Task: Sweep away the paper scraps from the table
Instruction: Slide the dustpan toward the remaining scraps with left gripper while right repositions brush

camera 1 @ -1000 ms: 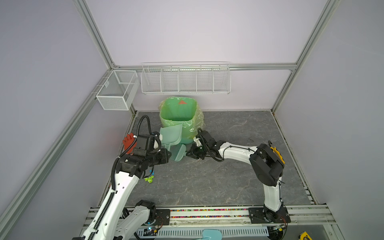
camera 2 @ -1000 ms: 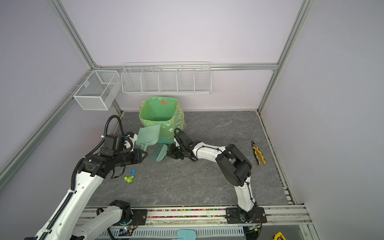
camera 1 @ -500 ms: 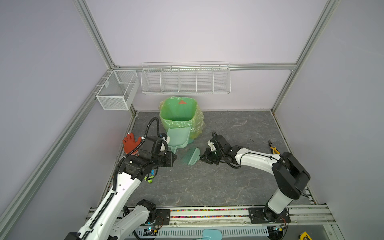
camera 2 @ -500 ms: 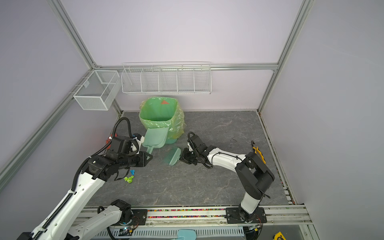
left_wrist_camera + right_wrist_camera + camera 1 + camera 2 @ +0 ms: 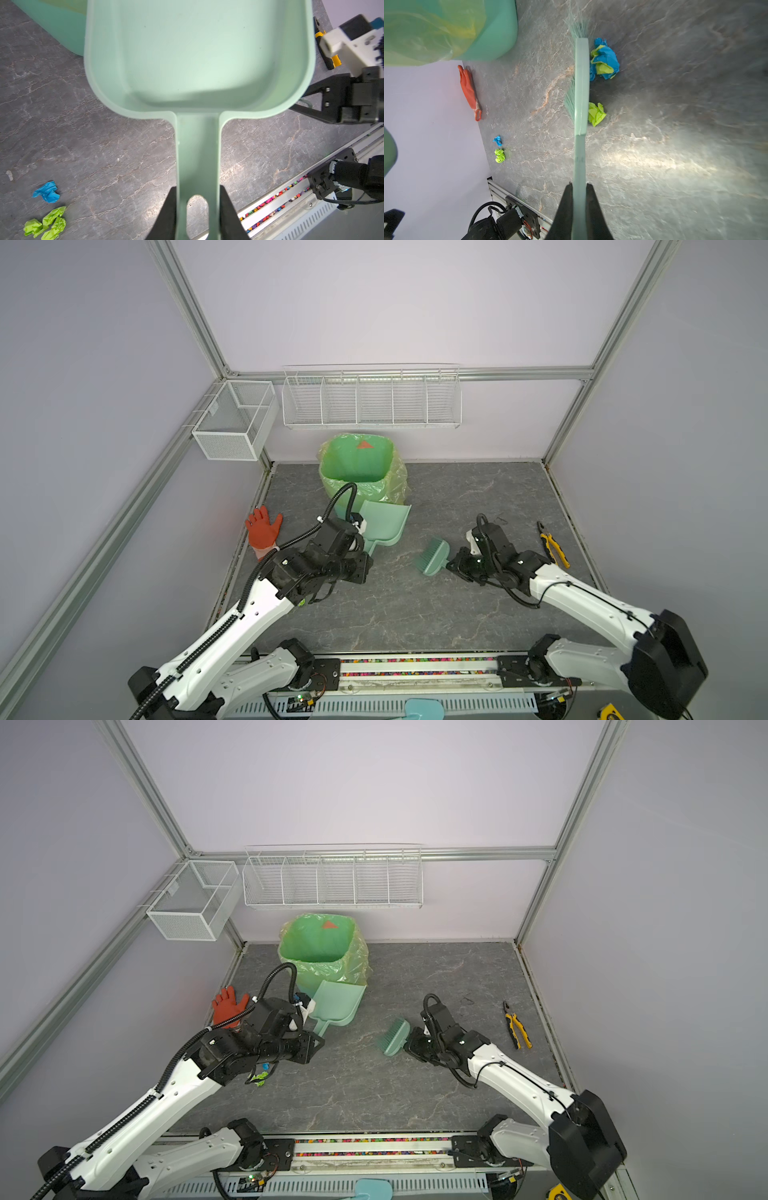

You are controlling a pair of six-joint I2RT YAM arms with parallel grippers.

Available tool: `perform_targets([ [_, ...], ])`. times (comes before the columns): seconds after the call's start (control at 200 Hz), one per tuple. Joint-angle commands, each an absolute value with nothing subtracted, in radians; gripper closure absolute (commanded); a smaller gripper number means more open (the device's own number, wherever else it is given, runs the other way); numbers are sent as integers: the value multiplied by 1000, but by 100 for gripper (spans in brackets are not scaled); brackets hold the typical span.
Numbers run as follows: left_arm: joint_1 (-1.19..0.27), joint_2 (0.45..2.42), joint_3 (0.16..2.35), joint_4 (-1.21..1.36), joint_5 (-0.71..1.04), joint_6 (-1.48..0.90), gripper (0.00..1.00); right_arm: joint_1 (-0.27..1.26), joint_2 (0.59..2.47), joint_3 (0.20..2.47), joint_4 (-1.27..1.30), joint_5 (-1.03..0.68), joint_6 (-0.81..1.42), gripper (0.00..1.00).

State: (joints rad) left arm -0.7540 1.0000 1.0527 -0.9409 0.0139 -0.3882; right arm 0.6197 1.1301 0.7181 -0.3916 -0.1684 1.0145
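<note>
My left gripper (image 5: 197, 199) is shut on the handle of a mint-green dustpan (image 5: 384, 524), held just in front of the bin. The pan (image 5: 199, 62) is empty. My right gripper (image 5: 579, 187) is shut on the handle of a mint-green brush (image 5: 434, 558), mid-table and right of the dustpan. In the right wrist view a blue-and-green wad (image 5: 605, 60) and a lime wad (image 5: 596, 114) lie beside the brush head (image 5: 581, 93). A small blue scrap (image 5: 47, 191) and a green one (image 5: 46, 223) lie on the table (image 5: 415, 614) under my left arm, partly showing in a top view (image 5: 261, 1077).
A bin lined with a green bag (image 5: 357, 466) stands at the back. An orange-red glove (image 5: 262, 529) lies at the left edge and yellow pliers (image 5: 552, 545) at the right. Two wire baskets (image 5: 370, 398) (image 5: 232, 423) hang on the walls. An aluminium rail (image 5: 415, 668) runs along the front.
My right gripper has carried the brush rightward, away from the dustpan. My left gripper has shifted the dustpan slightly right and toward the front. Both grips are unchanged.
</note>
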Motion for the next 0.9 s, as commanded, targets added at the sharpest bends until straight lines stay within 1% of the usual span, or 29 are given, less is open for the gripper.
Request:
perform_targets([
  [0.0,-770,999,1080,-951,-24,-402,100,611,1046,725,-502,-109,989,93],
  [0.105,-796,1002,1077,-939,-30,-415,100,599,1019,789,-576,-101,953,93],
  [0.31,-905,1042,1059,-928,-68,-461,100,587,1006,873,-679,-64,880,93],
  [0.45,-920,1058,1043,-930,-61,-474,100,566,999,938,-732,-47,824,93],
  [0.615,-947,1069,1014,-933,-79,-468,100,534,1038,999,-808,-41,725,93],
  [0.895,-950,1077,986,-926,-94,-453,100,520,1130,1113,-908,58,600,93],
])
